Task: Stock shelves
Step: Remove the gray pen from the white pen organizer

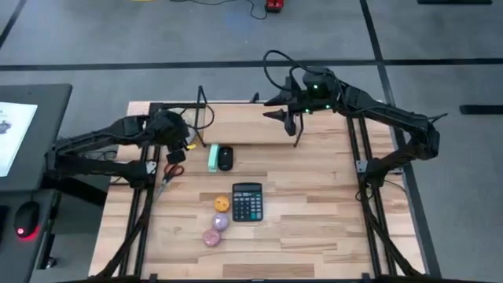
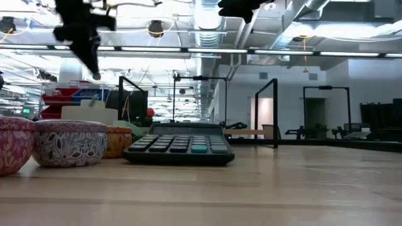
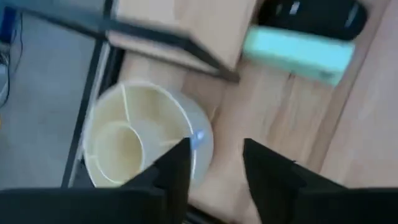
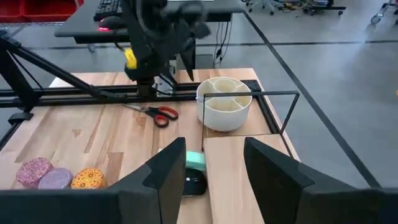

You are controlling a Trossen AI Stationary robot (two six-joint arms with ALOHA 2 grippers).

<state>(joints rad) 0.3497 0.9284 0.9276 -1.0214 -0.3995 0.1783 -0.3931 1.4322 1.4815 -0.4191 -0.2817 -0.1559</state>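
The shelves [image 1: 247,126] are a low pale plank with black uprights, standing at the table's far middle. A white round divided container [image 4: 224,102] stands on the table beside the plank's left end. My left gripper [image 3: 217,165] hovers open above the container [image 3: 143,134], one finger over its rim, raised clear of it in the low view [image 2: 88,50]. My right gripper [image 4: 214,165] hangs open above the plank's right end [image 1: 289,119], holding nothing.
In front of the plank lie a mint-green box [image 1: 212,157] and a black mouse [image 1: 225,157]. Red-handled scissors [image 1: 169,173] lie at the left. A calculator [image 1: 247,202] and three round tins [image 1: 218,222] sit mid-table. Bare wood shows at the right.
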